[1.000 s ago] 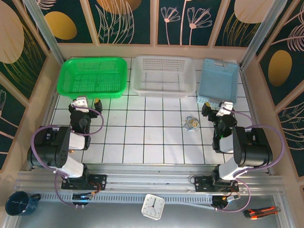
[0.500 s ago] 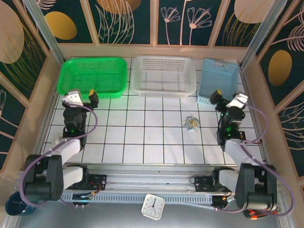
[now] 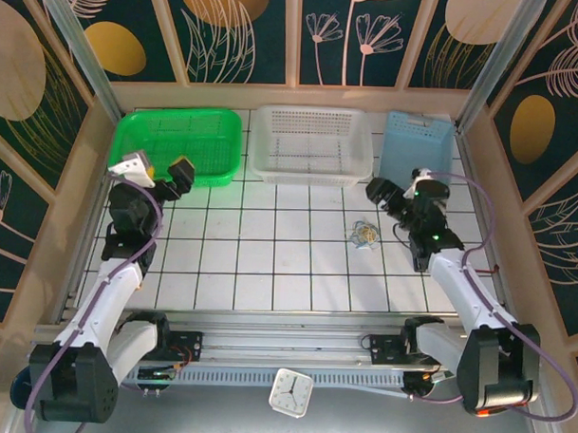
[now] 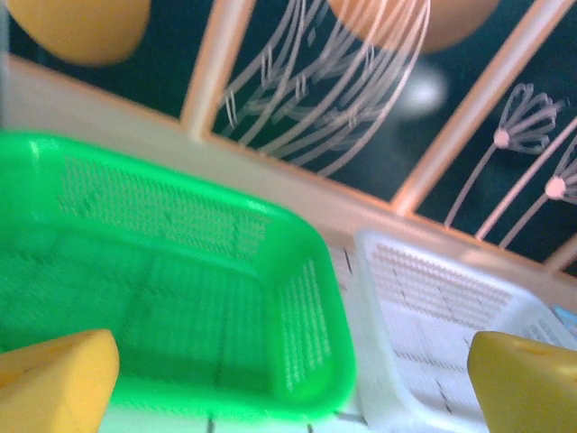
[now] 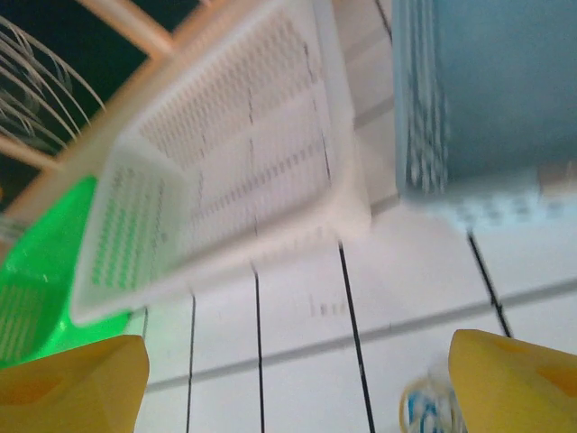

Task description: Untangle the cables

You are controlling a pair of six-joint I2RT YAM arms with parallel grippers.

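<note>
The cables lie in one small tangle of white, blue and tan wire on the white tiled table, right of centre. My right gripper hangs just behind and to the right of them, open with nothing between its yellow fingertips. In the right wrist view the right gripper faces the tiles, and the cables show blurred at the bottom edge. My left gripper is far to the left, by the green basket's front rim, and stands open. In the left wrist view the left gripper is spread wide and holds nothing.
Three baskets line the back of the table: green, white and blue. The green basket and the white basket sit close ahead of the left gripper. A clock, mug and cutter lie beyond the near rail.
Both arms have unfolded and risen. The left gripper moved back toward the green basket. The right gripper swung left toward the cables, jaws a little narrower.
</note>
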